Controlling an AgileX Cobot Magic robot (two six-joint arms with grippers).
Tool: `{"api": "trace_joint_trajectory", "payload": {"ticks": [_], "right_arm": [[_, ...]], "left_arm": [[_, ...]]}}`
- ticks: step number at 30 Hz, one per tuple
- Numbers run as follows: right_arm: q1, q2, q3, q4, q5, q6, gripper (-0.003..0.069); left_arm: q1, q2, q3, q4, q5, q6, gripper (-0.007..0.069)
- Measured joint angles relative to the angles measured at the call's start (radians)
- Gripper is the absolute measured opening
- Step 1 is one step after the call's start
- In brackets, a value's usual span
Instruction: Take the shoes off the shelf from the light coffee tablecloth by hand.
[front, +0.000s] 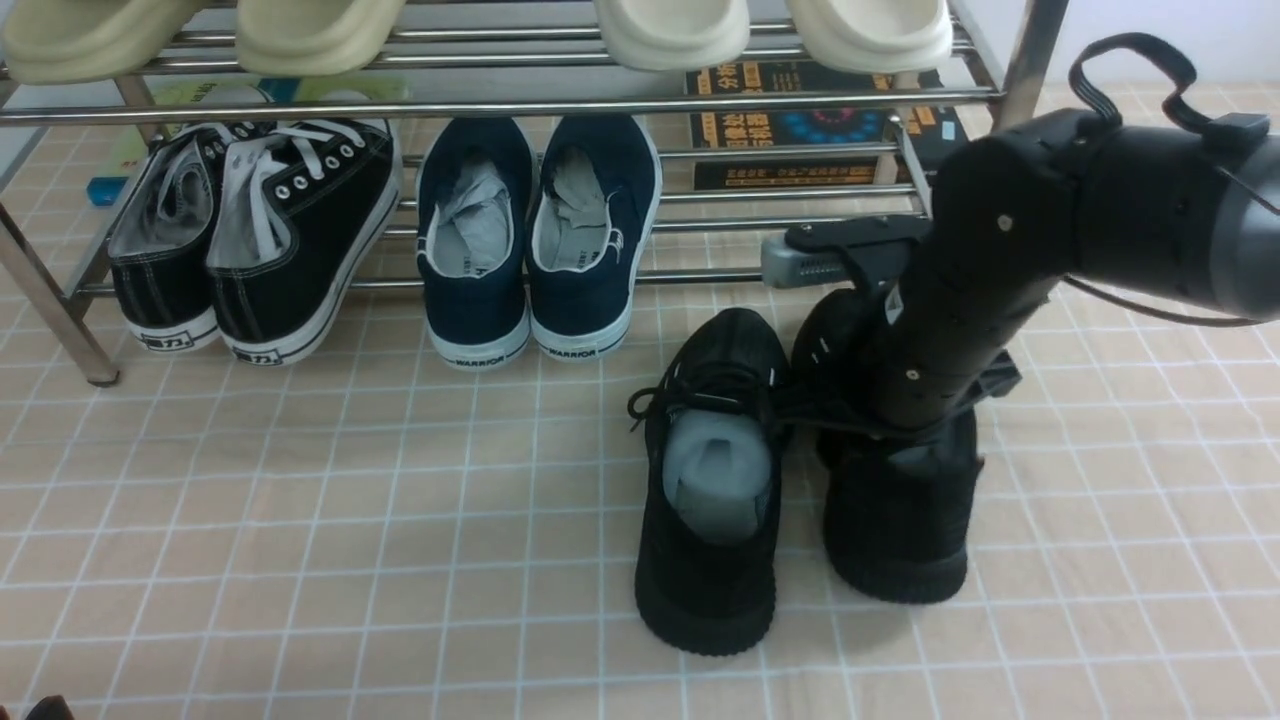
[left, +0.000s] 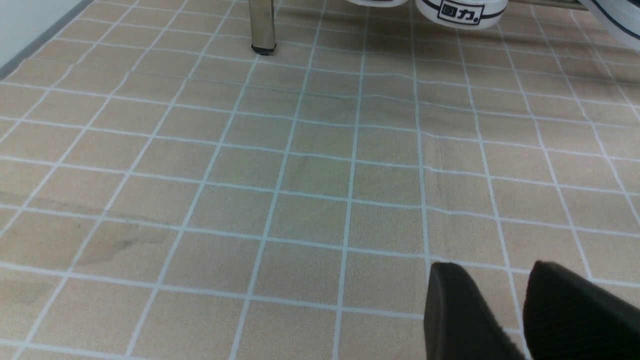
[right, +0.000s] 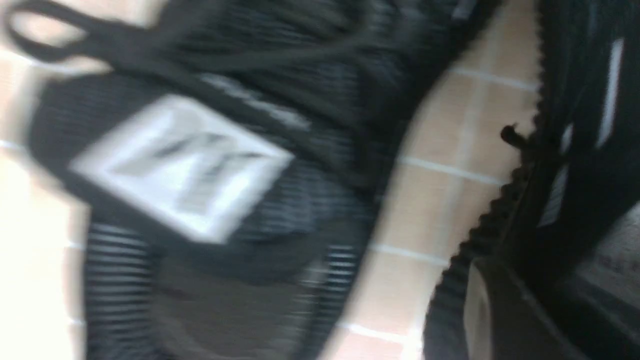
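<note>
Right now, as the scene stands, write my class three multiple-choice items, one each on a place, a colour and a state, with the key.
1. Where do the black knit sneakers stand?
A. on the upper tier
B. on the tablecloth in front of the shelf
C. on the lower tier

2. What colour are the soles of the WARRIOR sneakers?
A. white
B. red
C. black

3. How is the left gripper?
A. shut on a lace
B. holding a slipper
C. open, empty

Key: 1 B, both rest on the cloth clear of the shelf; 2 A, white bands carry the name; 3 C, its jaws stand apart over bare cloth.
</note>
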Motion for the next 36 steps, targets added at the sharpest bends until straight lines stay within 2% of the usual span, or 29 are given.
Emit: {"api": "trace_joint_trajectory", "payload": {"ticks": [1,4,6,8,12,14,15,19,22,23,25,28,36], "right_arm": [[0.000,0.000,0.000,0.004,-0.003,0.000,0.0127],[0.000,0.000,-0.007,0.048,-0.012,0.000,0.0227],[0.000,0.000,-0.017,0.049,-0.003,0.000,0.0255],[0.000,0.000,-0.060,0.052,0.049,-0.010,0.0305],[0.000,0.000,-0.165,0.044,0.188,-0.064,0.0316],[0.000,0.000,-0.238,0.029,0.291,-0.103,0.0300],[0.000,0.000,-0.308,0.011,0.348,-0.129,0.0262],[0.000,-0.037,-0.373,-0.022,0.373,-0.170,0.0146],[0.000,-0.073,-0.373,-0.028,0.381,-0.188,0.0088],[-0.001,-0.119,-0.373,-0.037,0.388,-0.200,0.0038],[-0.002,-0.156,-0.373,-0.045,0.392,-0.203,0.0010],[-0.002,-0.250,-0.373,-0.060,0.397,-0.209,-0.0014],[-0.002,-0.558,-0.355,-0.074,0.405,-0.229,-0.0015]], "left_arm": [[0.000,0.000,0.000,0.000,0.000,0.000,0.0239],[0.000,0.000,0.000,0.000,0.000,0.000,0.0239],[0.000,0.000,0.000,0.000,0.000,0.000,0.0239],[0.000,0.000,0.000,0.000,0.000,0.000,0.0239],[0.000,0.000,0.000,0.000,0.000,0.000,0.0239],[0.000,0.000,0.000,0.000,0.000,0.000,0.0239],[0.000,0.000,0.000,0.000,0.000,0.000,0.0239],[0.000,0.000,0.000,0.000,0.000,0.000,0.0239],[0.000,0.000,0.000,0.000,0.000,0.000,0.0239],[0.000,0.000,0.000,0.000,0.000,0.000,0.0239],[0.000,0.000,0.000,0.000,0.000,0.000,0.0239],[0.000,0.000,0.000,0.000,0.000,0.000,0.0239],[0.000,0.000,0.000,0.000,0.000,0.000,0.0239]]}}
